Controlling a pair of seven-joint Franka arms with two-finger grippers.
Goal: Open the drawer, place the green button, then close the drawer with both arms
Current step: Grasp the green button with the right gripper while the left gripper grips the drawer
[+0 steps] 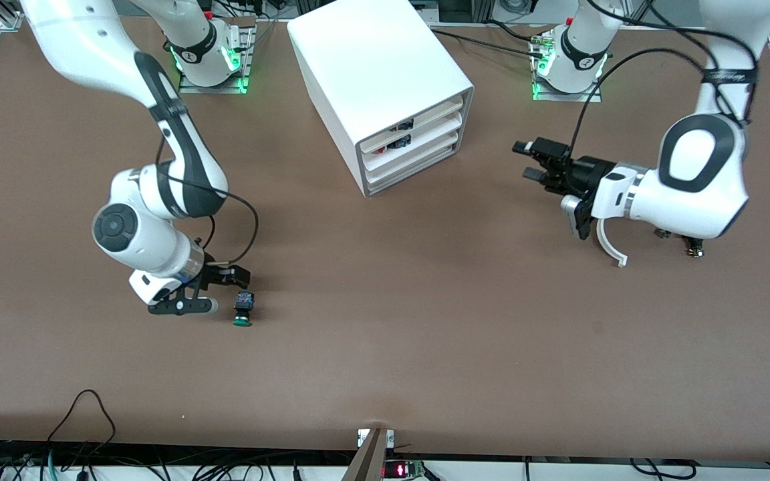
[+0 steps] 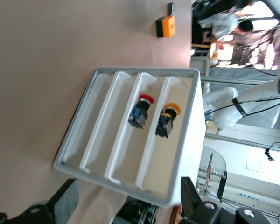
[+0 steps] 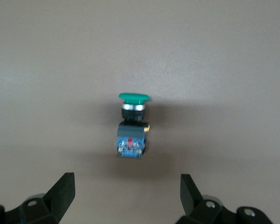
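The button (image 1: 243, 310) lies on its side on the table toward the right arm's end, with its green cap toward the front camera. It also shows in the right wrist view (image 3: 132, 126). My right gripper (image 1: 230, 275) hovers open just over it, and its fingers (image 3: 63, 191) are apart and empty. The white cabinet (image 1: 385, 87) stands at the back middle, and its bottom drawer (image 1: 412, 175) is shut. My left gripper (image 1: 527, 161) is open in the air, pointing at the cabinet's front from the left arm's end. The left wrist view shows the bottom drawer (image 2: 91, 126) and the open fingers (image 2: 67, 200).
The two top drawers hold a red-capped button (image 2: 141, 109) and a yellow-capped one (image 2: 167, 119). An orange cube (image 2: 165, 26) and a small black block (image 2: 171, 8) lie on the table past the cabinet. Small parts (image 1: 692, 248) lie under the left arm.
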